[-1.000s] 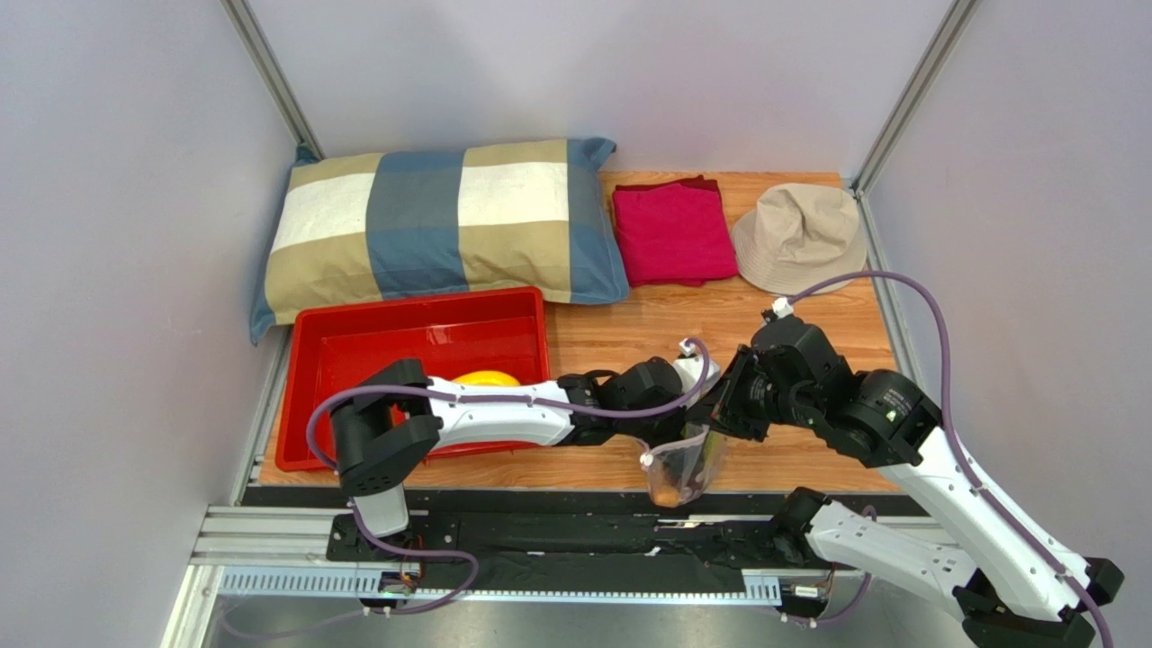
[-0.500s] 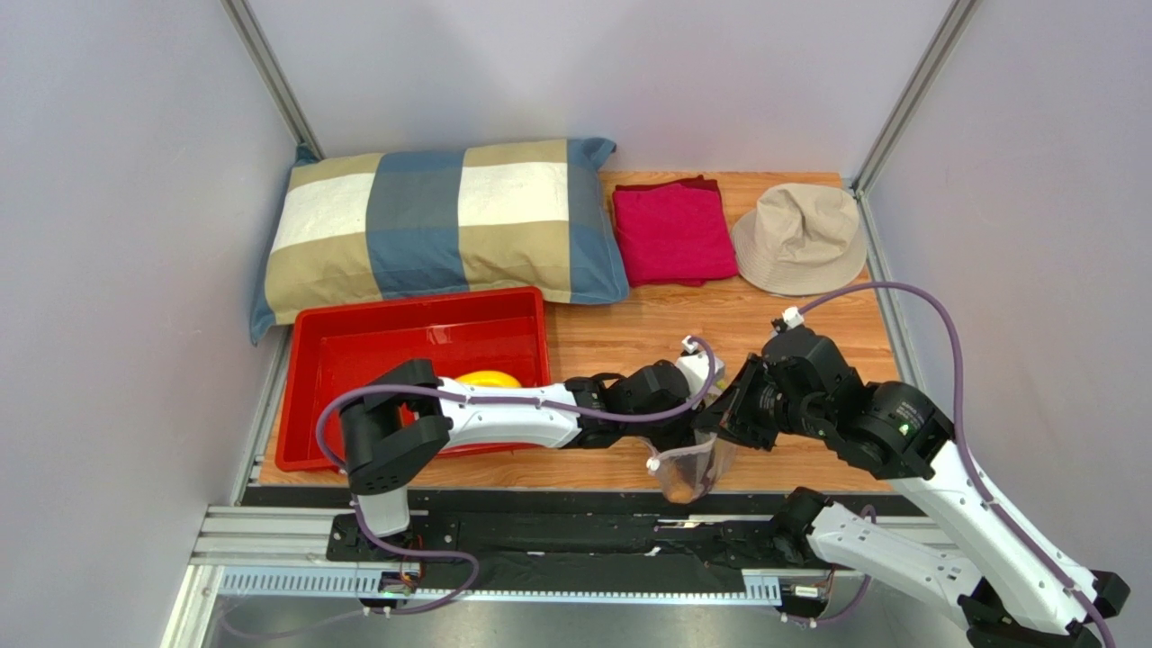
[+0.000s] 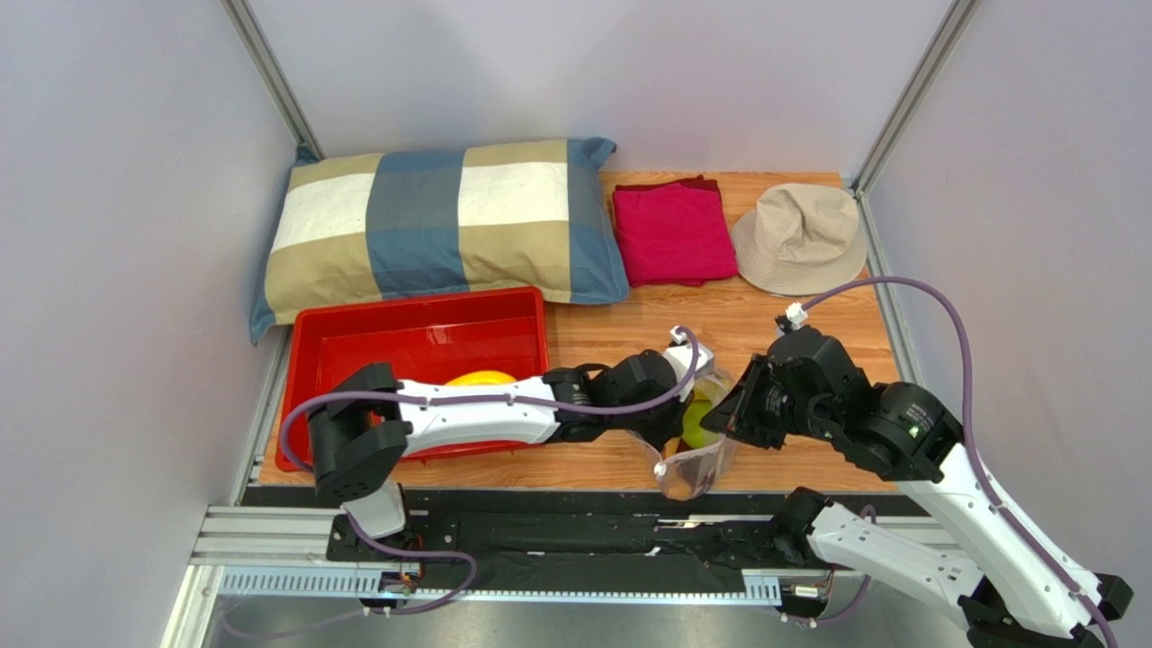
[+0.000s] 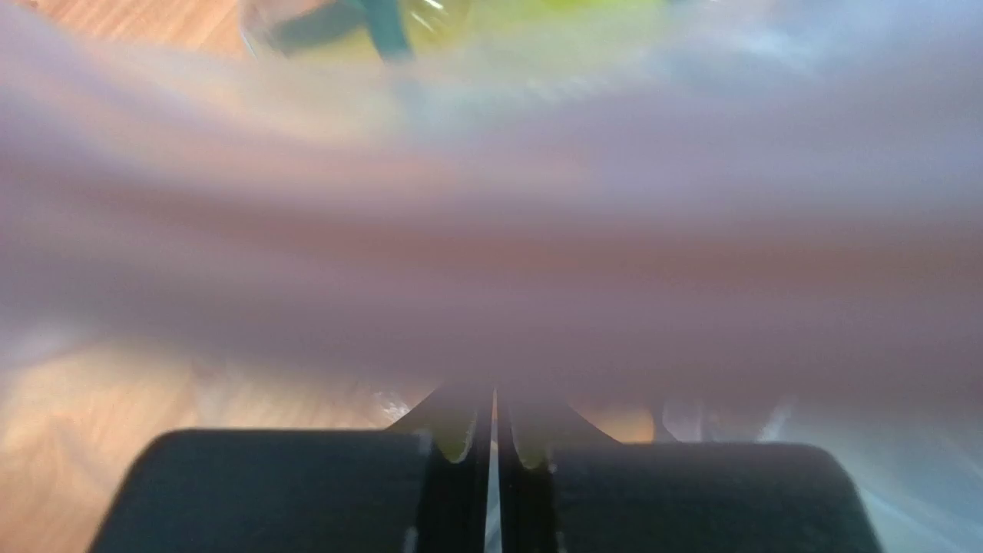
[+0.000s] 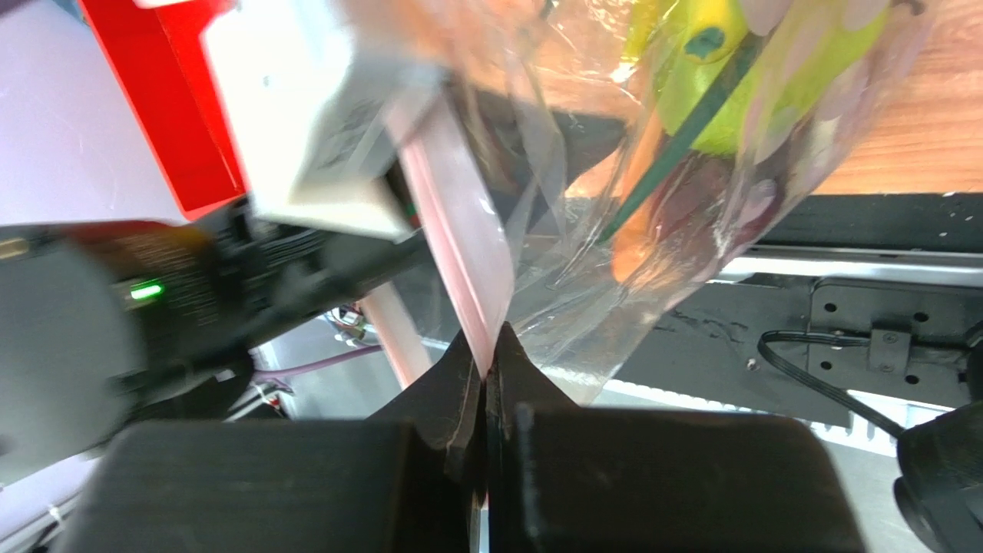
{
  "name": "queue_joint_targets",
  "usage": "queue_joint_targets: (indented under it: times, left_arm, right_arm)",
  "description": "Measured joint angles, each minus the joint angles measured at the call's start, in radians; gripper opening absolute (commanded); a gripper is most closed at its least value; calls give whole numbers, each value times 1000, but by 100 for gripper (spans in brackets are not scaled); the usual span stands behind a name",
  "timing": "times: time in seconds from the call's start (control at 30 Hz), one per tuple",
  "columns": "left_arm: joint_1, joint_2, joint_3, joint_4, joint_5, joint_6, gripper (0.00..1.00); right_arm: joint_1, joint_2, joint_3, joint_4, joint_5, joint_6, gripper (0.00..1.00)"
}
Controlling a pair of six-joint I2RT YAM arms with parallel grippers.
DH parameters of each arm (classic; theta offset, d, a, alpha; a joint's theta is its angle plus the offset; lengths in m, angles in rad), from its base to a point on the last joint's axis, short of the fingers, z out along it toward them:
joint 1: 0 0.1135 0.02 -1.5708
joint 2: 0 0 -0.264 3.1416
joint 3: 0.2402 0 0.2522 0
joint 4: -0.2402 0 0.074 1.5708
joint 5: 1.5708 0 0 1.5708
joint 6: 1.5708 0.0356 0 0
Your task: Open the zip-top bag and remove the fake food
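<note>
In the left wrist view the zip-top bag (image 4: pixel 496 230) sits so close to the lens that it is one mauve-pink smear across nearly the whole picture. The closed tips of the left pincer (image 4: pixel 494 444) fade into it. Above that smear the fake food (image 4: pixel 519 12) is a blurred yellow-green patch, cut by the top edge.

From overhead, the left arm (image 3: pixel 473 412) and right arm (image 3: pixel 866 419) hide their own tips at the bag's mouth. Left of the bag, the left arm covers most of a yellow thing (image 3: pixel 483 380) in the red tray (image 3: pixel 406 338). In the right wrist view the pieces behind the bag's crinkled film blend together, and the upper ones are cut off.
</note>
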Motion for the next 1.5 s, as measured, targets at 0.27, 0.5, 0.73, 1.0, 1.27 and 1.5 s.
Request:
queue_joint_targets:
  times: [0.27, 0.5, 0.73, 1.0, 1.27, 1.5]
  left_arm:
    - [1, -34, 26, -160, 140, 6, 39]
    - [1, -56, -36, -123, 103, -11, 54]
    - [1, -80, -25, -19, 48, -11, 70]
    - [6, -14, 5, -11, -51, -99, 93]
    - [4, 47, 8, 6, -58, -124, 95]
    - [3, 55, -39, 164, -56, -143, 85]
  right_arm:
    - [0, 9, 1, 6, -7, -64, 0]
    - [0, 5, -26, 27, -45, -76, 0]
    - [0, 5, -23, 98, -70, -30, 0]
    - [0, -5, -68, 202, -98, 58, 0]
    - [0, -48, -128, 206, -93, 95, 0]
    - [0, -76, -147, 208, -98, 113, 0]
